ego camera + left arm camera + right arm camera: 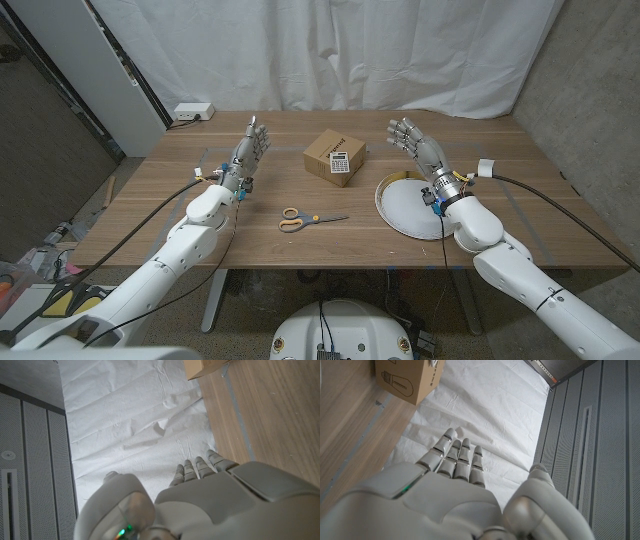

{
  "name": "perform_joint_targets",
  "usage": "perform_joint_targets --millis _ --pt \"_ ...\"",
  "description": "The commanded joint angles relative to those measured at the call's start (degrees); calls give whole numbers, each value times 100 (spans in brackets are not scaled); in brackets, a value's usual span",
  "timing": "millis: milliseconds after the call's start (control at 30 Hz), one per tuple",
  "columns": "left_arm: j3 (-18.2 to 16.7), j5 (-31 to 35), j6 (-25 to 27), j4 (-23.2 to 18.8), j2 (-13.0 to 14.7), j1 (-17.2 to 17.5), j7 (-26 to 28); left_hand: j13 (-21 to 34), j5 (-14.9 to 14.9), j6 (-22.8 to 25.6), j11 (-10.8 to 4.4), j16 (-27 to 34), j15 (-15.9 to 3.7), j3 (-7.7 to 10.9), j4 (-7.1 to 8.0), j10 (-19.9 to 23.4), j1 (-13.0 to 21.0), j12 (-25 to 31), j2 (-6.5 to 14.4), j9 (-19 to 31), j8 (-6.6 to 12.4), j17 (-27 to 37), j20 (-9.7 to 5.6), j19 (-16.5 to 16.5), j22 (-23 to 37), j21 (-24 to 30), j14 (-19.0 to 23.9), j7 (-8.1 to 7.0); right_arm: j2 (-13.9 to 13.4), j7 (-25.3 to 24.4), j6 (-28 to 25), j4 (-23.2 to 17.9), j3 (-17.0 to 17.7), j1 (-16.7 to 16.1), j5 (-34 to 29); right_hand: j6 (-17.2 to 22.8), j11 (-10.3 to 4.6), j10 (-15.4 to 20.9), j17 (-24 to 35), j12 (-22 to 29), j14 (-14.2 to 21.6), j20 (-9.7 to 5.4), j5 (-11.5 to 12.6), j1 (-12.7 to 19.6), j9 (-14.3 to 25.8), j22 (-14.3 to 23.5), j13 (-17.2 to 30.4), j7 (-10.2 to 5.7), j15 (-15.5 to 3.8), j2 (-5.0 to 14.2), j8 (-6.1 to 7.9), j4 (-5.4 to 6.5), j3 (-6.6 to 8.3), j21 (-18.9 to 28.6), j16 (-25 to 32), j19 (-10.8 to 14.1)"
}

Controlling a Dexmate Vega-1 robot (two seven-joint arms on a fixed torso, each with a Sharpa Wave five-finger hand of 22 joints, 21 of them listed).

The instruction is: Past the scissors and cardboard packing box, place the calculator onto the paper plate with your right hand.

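The small grey calculator (340,163) lies on top of the brown cardboard packing box (333,156), which stands at the middle of the wooden surface (300,240), toward the far side. The orange-handled scissors (310,219) lie nearer, in front of the box, and the round white paper plate (412,206) sits to the right of both, close to the near edge.

The right hand (412,139) is raised over the far rim of the plate with its fingers spread and nothing held; the right wrist view confirms the straight, empty fingers (457,457). The left hand (251,148) is likewise held up, spread and empty, at the left of the box, and is best kept where it is.

The step in hand appears to be the reach for the calculator. The right hand should be carried leftward and lowered from above so that the calculator is pinched by its long edges without the box being pushed. Whether the calculator lies flat or slightly tilted on the box cannot be told from the head view, so the approach is best made slowly. Once gripped, it should be lifted clear of the box before being carried right to the plate's centre, and the plate's light rim should not be nudged.
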Motion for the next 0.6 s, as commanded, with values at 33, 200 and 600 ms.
perform_joint_targets --millis 33,200,600 --pt "-17 51 88 -145 63 40 100 14 -25 52 -8 32 17 -1 -39 50 20 23 33 6 22 9 -127 30 17 35 30 21 8 -119 239 -118 25 -171 -351 74 58 29 14 16 66 -104 -9 78 21 32 23 28 -3 -1 46 -36 17 -13 -7 62" --pt "-3 60 148 -147 86 16 93 14 -30 70 -11 35 11 -6 -40 60 27 24 38 6 25 9 -121 32 17 35 43 23 15 -92 321 -91 21 -160 -444 83 59 39 14 14 65 -105 -7 100 21 32 24 37 -7 3 43 -50 23 -21 -16 69" --pt "22 80 202 -131 80 -34 104 15 -39 75 -13 30 10 -16 -43 66 39 20 47 7 20 10 -116 36 18 35 45 21 99 -291 487 20 -4 -134 -1012 107 11 61 12 7 87 -104 -2 166 22 32 24 -2 -28 15 35 -92 44 -39 -30 94"
